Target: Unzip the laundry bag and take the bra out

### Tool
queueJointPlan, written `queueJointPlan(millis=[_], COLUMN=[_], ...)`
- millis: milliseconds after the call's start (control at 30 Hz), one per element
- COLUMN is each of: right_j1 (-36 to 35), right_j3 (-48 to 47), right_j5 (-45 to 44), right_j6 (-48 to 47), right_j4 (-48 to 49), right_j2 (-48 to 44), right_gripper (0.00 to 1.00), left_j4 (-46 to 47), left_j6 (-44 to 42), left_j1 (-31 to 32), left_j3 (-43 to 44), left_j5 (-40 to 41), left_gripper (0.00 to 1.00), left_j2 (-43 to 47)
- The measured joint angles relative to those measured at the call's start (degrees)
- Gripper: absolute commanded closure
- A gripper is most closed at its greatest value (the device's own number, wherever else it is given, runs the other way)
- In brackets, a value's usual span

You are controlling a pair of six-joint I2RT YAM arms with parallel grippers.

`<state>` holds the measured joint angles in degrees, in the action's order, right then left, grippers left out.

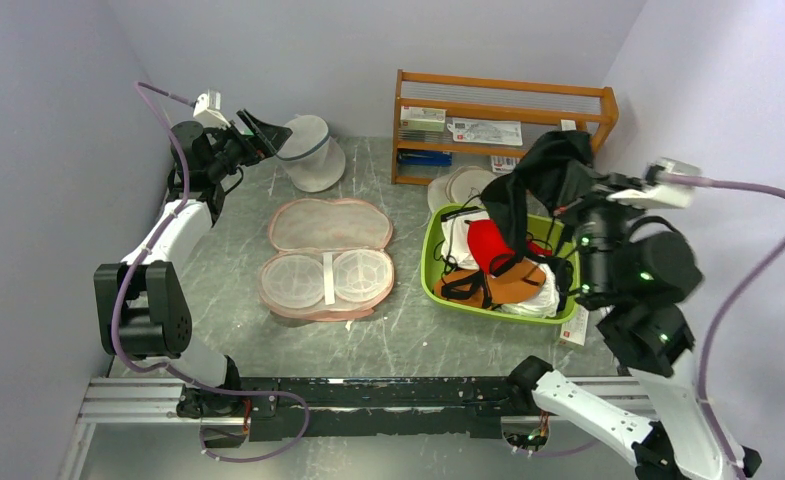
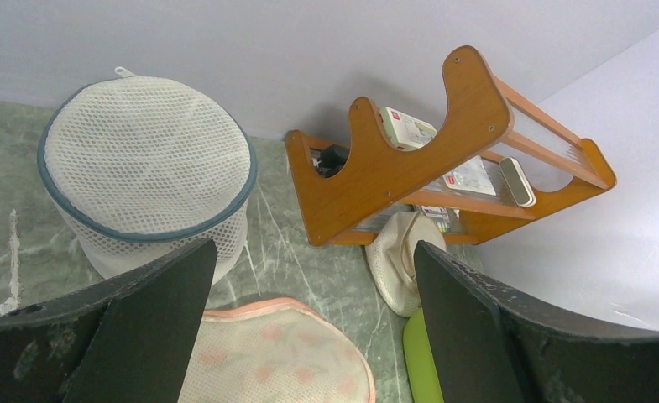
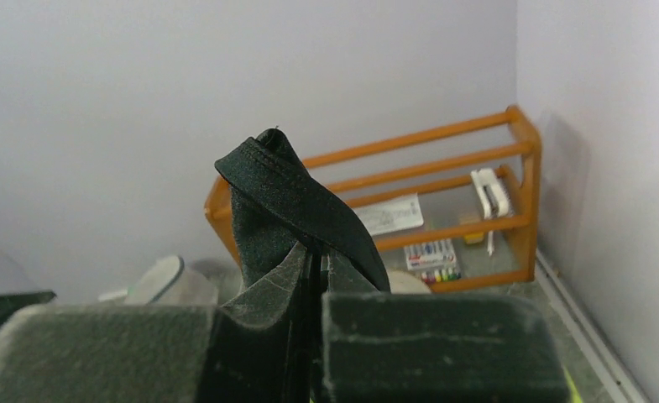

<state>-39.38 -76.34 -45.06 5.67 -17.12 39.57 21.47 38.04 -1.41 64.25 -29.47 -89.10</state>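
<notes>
Grey marbled surface (image 1: pixel 408 340), walls on three sides. Wooden rack (image 1: pixel 508 100) stands against the back wall at 12 o'clock, with cards and small items on its shelves.

Laundry bag (image 1: pixel 326 258) lies flat at centre-left, unzipped and folded open. The lid flap is toward 12 o'clock, the two white mesh cups toward 6 o'clock.

Green basket (image 1: pixel 431 262) sits at 3 o'clock of the bag, near but apart from it. It holds a heap of garments, with a red bra (image 1: pixel 488 242) and an orange-brown bra (image 1: pixel 516 283) on top.

Black bra (image 1: pixel 550 168) is lifted clear of the bag and hangs over the basket's far side, straps trailing down toward the heap.

White cylindrical mesh bag (image 1: pixel 313 152) stands upright at 11 o'clock, near the back wall.

Right gripper (image 3: pixel 316 269): jaws pressed together on a fold of the bra's black fabric, which sticks up above the fingers.

Left gripper (image 2: pixel 313 252): jaws spread wide with nothing between them, raised beside the cylindrical mesh bag, well apart from the laundry bag.
</notes>
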Motion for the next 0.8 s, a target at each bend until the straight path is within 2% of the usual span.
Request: queueJointPlan(millis=[333, 600, 800], right_j1=[-0.1, 1.3, 7.3], right_j3=[10.9, 24.5, 26.9], right_j5=[1.8, -7.5, -11.4], right_j6=[6.2, 12.1, 17.9], right_j4=[0.7, -2.3, -7.6], right_j2=[6.9, 7.6, 3.9], right_gripper=[1.0, 1.0, 1.0], left_j4=[-0.3, -0.3, -0.3], left_j6=[0.0, 0.2, 0.6], left_j1=[0.0, 0.0, 0.0], left_j3=[0.0, 0.0, 0.0], left_j5=[0.0, 0.0, 0.0], left_gripper=[0.0, 0.0, 0.0], left_j2=[-0.2, -0.2, -0.2])
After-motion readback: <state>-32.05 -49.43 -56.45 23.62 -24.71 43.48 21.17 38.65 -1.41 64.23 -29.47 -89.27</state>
